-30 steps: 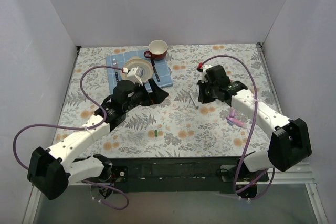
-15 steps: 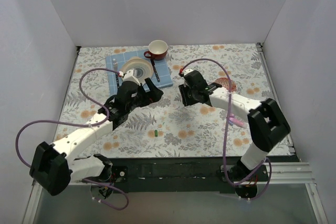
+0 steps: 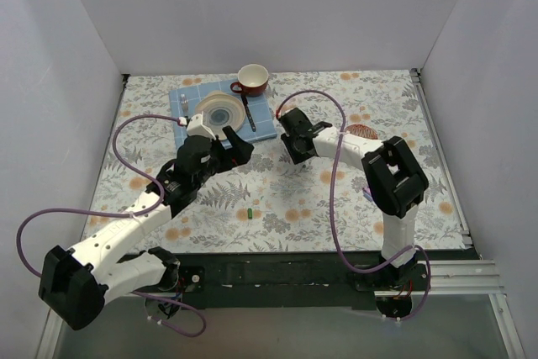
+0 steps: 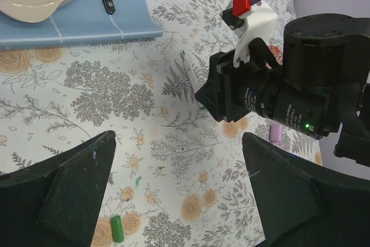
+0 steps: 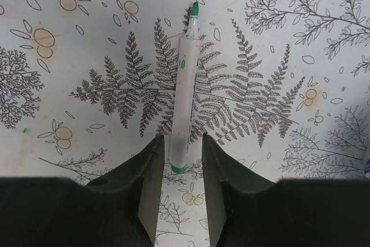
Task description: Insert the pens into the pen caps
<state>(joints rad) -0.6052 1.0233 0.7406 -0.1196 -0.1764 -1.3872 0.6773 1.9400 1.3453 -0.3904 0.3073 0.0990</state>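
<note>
A slim white pen [image 5: 186, 93] with a green tip lies on the floral tablecloth. My right gripper [image 5: 181, 140] is low over it and open, one finger on each side of the pen's rear end with a thin gap on both sides. In the top view this gripper [image 3: 296, 150] is at the table's middle. The pen [image 4: 191, 76] also shows in the left wrist view. A dark green cap [image 3: 250, 213] lies alone nearer the front and shows again in the left wrist view [image 4: 117, 228]. A lilac cap [image 4: 276, 133] peeks out behind the right arm. My left gripper [image 3: 239, 147] is wide open and empty.
A blue placemat [image 3: 266, 120] at the back holds a plate [image 3: 220, 111], a dark-handled knife [image 3: 249, 112] and a fork. A red cup [image 3: 252, 79] stands on its back right corner. A reddish object [image 3: 361, 132] lies behind the right arm. White walls enclose three sides.
My right arm shifted slightly left near the table's middle and came down over the white pen. My left gripper drew back slightly to the left.
</note>
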